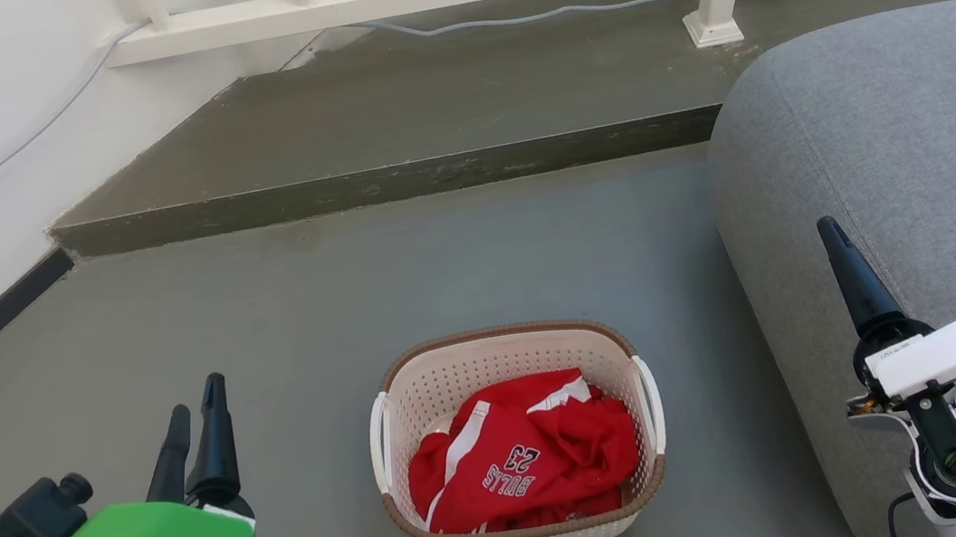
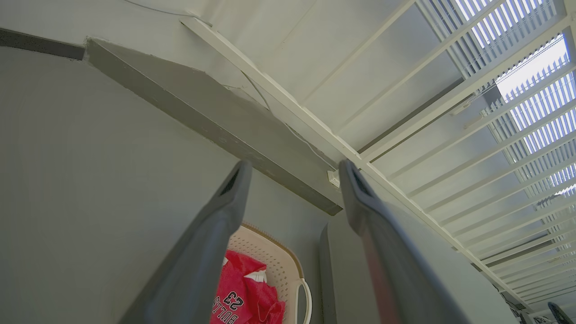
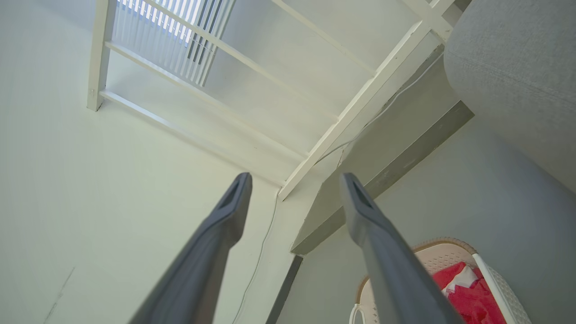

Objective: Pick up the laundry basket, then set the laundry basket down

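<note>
Where floor lies bare, cream perforated laundry basket [image 1: 529, 531], brown rim

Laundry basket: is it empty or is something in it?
Not empty: a crumpled red Bulls jersey lies inside the laundry basket, hiding most of its bottom.

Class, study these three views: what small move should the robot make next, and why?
Probably bring both arms in toward the white side handles: the laundry basket sits on the floor between them, and the left gripper and right gripper are open, holding nothing, and well clear of it.
</note>
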Robot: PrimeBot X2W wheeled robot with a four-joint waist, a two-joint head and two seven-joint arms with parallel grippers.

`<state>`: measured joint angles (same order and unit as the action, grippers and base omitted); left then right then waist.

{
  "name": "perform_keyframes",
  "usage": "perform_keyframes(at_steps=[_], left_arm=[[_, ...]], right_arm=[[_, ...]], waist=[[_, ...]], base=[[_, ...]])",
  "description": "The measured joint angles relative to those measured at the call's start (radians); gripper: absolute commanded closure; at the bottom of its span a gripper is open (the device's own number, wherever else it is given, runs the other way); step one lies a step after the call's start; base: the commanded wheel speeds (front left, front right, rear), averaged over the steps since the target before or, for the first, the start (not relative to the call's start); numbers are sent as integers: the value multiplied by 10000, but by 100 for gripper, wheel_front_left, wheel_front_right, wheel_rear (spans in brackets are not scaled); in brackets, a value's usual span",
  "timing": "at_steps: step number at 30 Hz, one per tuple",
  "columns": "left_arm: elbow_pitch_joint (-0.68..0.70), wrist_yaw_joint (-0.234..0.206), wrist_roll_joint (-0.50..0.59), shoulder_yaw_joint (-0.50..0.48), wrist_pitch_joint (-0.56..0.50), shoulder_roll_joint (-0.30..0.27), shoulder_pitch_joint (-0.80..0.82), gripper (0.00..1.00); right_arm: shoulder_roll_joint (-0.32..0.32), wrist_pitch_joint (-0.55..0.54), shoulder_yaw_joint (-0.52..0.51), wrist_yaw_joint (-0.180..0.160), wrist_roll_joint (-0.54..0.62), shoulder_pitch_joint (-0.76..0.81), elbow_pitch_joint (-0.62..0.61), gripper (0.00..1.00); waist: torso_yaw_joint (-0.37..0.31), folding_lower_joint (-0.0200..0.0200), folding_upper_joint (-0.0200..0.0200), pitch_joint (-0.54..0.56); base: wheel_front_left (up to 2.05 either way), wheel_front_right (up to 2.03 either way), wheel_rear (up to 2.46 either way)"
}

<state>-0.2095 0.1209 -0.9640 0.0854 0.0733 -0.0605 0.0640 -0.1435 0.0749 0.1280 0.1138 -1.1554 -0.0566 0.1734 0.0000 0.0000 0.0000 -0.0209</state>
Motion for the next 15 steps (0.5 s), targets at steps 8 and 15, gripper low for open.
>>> perform_keyframes(at_steps=[8, 15], left_arm=[[217, -293, 1450, 286, 259, 12, 10, 0], [299, -433, 2508, 449, 468, 29, 25, 0]], right_arm=[[-199, 232, 82, -4, 1576, -128, -13, 0], [-242, 470, 255, -73, 2617, -191, -8, 0]], waist=[[-6, -1, 0, -12], [-4, 0, 0, -21]], base=[[0, 0, 0], [0, 0, 0]])
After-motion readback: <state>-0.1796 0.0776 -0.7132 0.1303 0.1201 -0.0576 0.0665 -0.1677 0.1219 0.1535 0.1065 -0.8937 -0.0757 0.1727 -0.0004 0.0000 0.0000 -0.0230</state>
